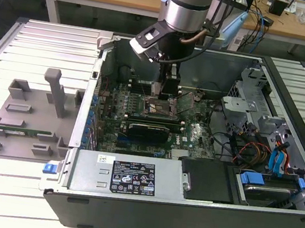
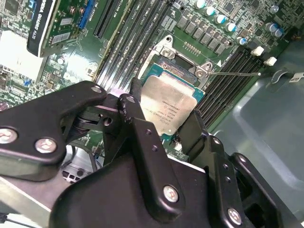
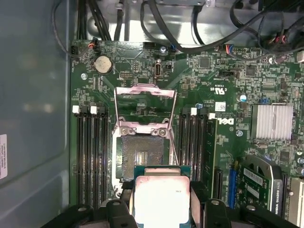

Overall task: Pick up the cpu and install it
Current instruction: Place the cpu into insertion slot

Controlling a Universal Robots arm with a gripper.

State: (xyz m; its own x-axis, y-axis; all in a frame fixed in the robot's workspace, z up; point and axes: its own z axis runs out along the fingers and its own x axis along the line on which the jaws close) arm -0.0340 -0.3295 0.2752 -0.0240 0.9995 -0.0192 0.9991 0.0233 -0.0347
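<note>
The cpu (image 3: 161, 197), a flat square chip with a silver top and a green rim, sits between my gripper's (image 3: 161, 204) two black fingers (image 3: 124, 202), which are shut on its edges. It hangs just over the near part of the open socket (image 3: 141, 154) on the motherboard, whose contact field is still partly uncovered. The socket's metal load plate (image 3: 145, 91) is folded back. In the second wrist view the cpu (image 2: 168, 102) lies tilted over the socket frame (image 2: 164, 51), with the gripper (image 2: 164, 116) around it. In the exterior view the gripper (image 1: 164, 93) reaches down into the open computer case.
Memory slots (image 3: 90, 152) flank the socket on both sides. A dark expansion card (image 1: 147, 130) lies just in front of it. Drive cage and cables (image 1: 262, 147) fill the case at the exterior view's right. A grey plastic tray (image 1: 28, 98) with posts stands outside the case at the left.
</note>
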